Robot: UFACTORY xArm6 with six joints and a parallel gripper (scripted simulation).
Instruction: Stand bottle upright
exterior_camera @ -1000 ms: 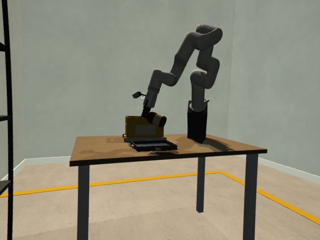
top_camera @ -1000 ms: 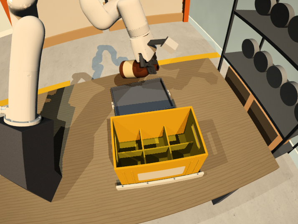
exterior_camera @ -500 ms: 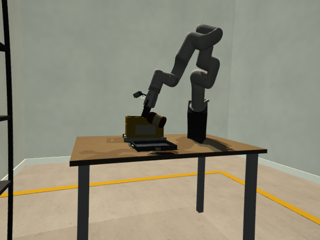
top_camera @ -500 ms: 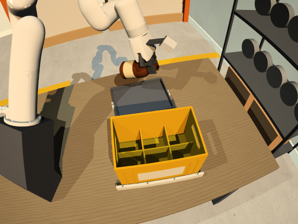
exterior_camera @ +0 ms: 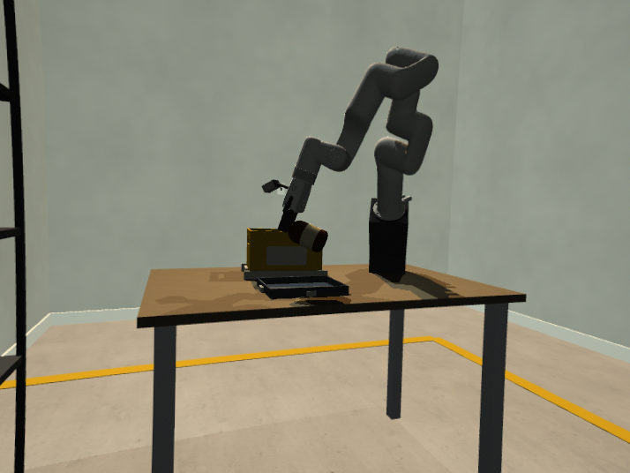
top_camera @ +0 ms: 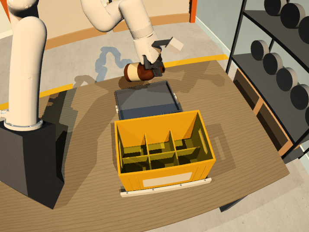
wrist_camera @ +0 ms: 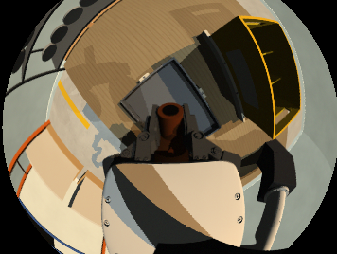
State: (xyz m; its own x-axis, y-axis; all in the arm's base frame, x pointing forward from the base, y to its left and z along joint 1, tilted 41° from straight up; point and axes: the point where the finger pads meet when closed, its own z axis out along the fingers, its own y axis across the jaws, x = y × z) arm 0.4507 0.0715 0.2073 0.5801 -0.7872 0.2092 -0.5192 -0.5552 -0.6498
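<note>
- Wooden table point(top_camera: 244, 140) carries a yellow crate point(top_camera: 164, 172) near and a dark tray point(top_camera: 148, 99) just behind it.
- From the top, the gripper point(top_camera: 154, 66) is clamped on the brown bottle point(top_camera: 136, 72) near its neck; the bottle lies almost flat, beyond the tray's far edge.
- Exterior view shows the bottle point(exterior_camera: 308, 235) lifted clear above the tray point(exterior_camera: 305, 287), base lower.
- Wrist view shows its open mouth point(wrist_camera: 169, 112) over the tray.

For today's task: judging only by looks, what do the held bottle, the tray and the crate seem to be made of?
Bottle: likely glazed ceramic or brown glass, from its glossy red-brown surface and cream band. Tray: probably matte metal or plastic, being flat dark grey with thin raised rims. Crate: apparently moulded plastic, from its uniform orange walls, thin dividers and a handle slot.
</note>
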